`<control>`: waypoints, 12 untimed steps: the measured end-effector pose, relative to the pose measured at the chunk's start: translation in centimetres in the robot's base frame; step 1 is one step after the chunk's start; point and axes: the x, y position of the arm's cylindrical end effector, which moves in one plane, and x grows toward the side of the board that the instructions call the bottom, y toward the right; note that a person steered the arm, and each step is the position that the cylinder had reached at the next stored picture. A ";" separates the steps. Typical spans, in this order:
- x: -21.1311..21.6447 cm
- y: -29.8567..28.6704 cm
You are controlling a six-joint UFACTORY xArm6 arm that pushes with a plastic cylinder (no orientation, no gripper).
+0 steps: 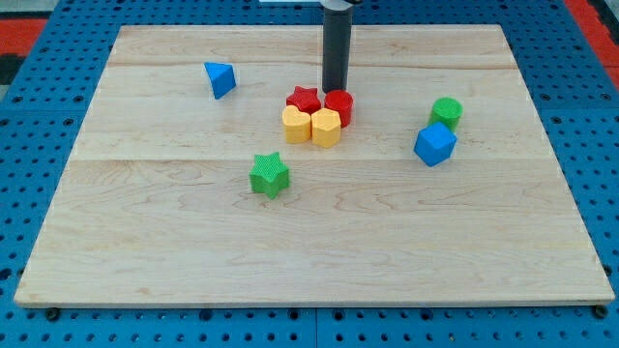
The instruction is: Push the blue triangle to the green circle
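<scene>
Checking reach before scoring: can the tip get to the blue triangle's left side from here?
Probably yes. My tip stands behind the red cylinder, and the board between it and the blue triangle looks bare.

Board – pale wood, matt, visible grain; green star ribbed; rod dark, smooth.

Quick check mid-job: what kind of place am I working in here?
Probably a lab bench rig for pushing tests: a pale wooden board lies on a blue perforated base, with small toy blocks like the blue triangle and green circle. My tip sits behind the red blocks.
</scene>
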 end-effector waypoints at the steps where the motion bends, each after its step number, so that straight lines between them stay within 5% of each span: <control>1: -0.7 -3.7; 4: 2.5 -16.0; 5: 0.5 -19.1; 12: -2.2 6.2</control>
